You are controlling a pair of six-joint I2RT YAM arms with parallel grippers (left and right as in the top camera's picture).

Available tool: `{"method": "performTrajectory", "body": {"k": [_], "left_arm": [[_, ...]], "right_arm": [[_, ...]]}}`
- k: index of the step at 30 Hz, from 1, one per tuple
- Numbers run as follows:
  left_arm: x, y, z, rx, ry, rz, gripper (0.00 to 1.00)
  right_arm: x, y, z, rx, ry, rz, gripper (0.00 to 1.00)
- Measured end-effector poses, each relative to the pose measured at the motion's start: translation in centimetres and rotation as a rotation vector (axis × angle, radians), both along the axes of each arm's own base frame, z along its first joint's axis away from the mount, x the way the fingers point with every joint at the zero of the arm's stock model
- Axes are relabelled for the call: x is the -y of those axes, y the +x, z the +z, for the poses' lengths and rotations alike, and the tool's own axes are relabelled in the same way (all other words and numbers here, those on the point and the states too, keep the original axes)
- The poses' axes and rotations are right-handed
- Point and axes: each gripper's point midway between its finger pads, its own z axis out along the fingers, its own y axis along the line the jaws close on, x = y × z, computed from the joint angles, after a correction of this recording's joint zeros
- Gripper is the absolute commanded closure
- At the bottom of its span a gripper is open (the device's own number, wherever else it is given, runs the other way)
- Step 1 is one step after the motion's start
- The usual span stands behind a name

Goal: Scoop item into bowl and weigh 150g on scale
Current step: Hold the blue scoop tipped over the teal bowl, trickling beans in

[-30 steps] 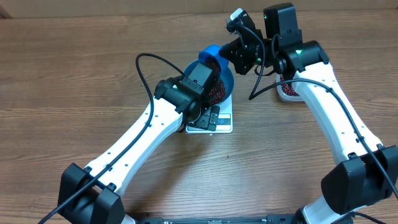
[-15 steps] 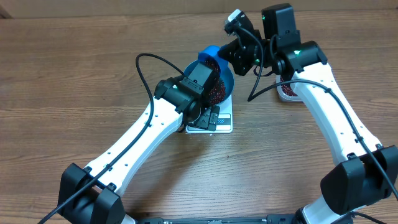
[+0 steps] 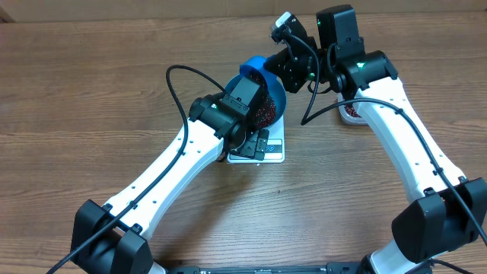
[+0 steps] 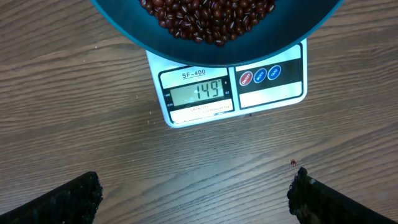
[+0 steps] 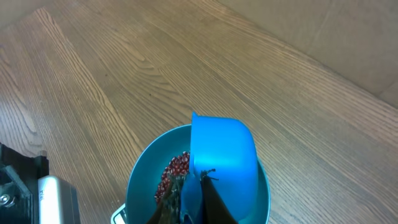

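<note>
My right pincer [image 5: 198, 194] is clamped tight on the handle of the small blue scoop [image 5: 222, 155]. The handle runs from the cup back up toward the upper right of the overhead frame, so the cup hangs over the top rim of the bowl [image 3: 277, 100]. The bowl itself lies just down and left of the pincer there. From my right wrist view the scoop shows me only its smooth outer shell, so I cannot tell whether any beans [image 4: 208, 15] are left in it. A dark heap of them already sits in the bowl, which stands on the scale [image 4: 273, 93] at mid-frame. The display [image 4: 198, 92] reads 149, which I judge to be a hair short of target. The next move therefore turns on how little I tip. The cup's mouth is already inside the rim line, so a small roll about the handle's axis should drop a few grains. The tub [image 3: 351, 112] with spare beans sits to the right of the bowl, under my right forearm, so that arm is the nearer one. My left pincer [image 4: 196, 198] is spread wide and empty above the bare bench [image 4: 62, 124] at the bottom of its frame, below the display.
</note>
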Motion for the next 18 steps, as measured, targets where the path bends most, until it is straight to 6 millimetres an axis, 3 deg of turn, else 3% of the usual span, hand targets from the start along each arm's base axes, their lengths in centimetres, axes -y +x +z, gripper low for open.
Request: {"method": "performTrajectory", "body": {"k": [7,18], "left_arm": [[0.0,0.0,0.0,0.000,0.000,0.000,0.00],[0.0,0.0,0.0,0.000,0.000,0.000,0.00]], "right_arm": [[0.9,1.7,1.5,0.054,0.049,-0.036,0.96],[1.0,1.4,1.6,0.025,0.082,-0.030,0.96]]}}
